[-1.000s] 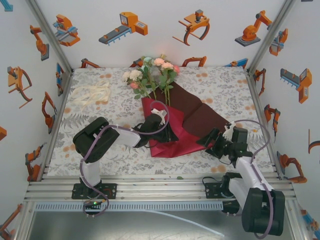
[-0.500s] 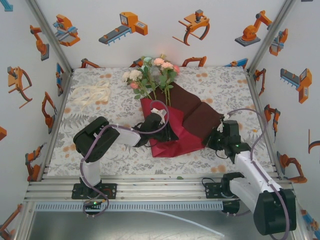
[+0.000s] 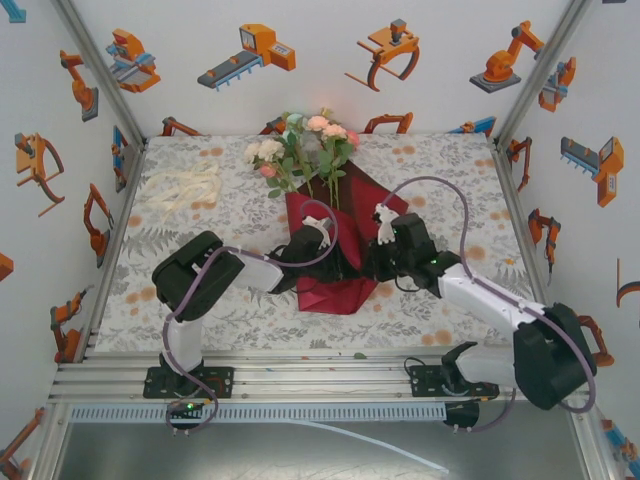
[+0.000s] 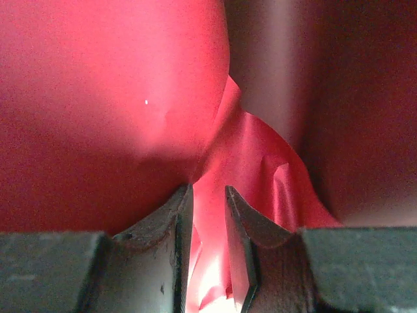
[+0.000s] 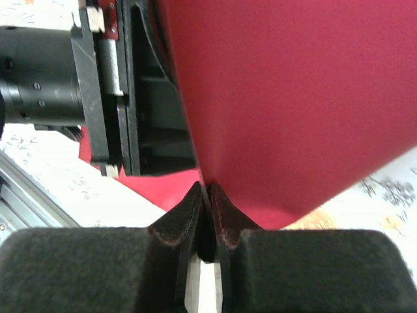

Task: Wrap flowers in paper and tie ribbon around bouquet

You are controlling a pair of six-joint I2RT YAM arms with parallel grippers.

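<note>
Tablecloth (image 3: 440,175): grey leaf print, orange blossoms, lying flat across table; same cloth (image 5: 391,189) in right wrist view. White walls (image 3: 320,90) on three sides, orange robot-arm stickers (image 3: 255,50) all over. Metal corner posts (image 3: 100,70) slanting up. Ribbed aluminium rails (image 3: 300,378) along near edge. Thin white tube (image 3: 380,445) on grey floor (image 3: 250,455) below.

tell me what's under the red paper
The flowers lie with their stems running under the folded paper near its top edge. The stems' lower ends are covered, and so is the tablecloth beneath the sheet.
</note>
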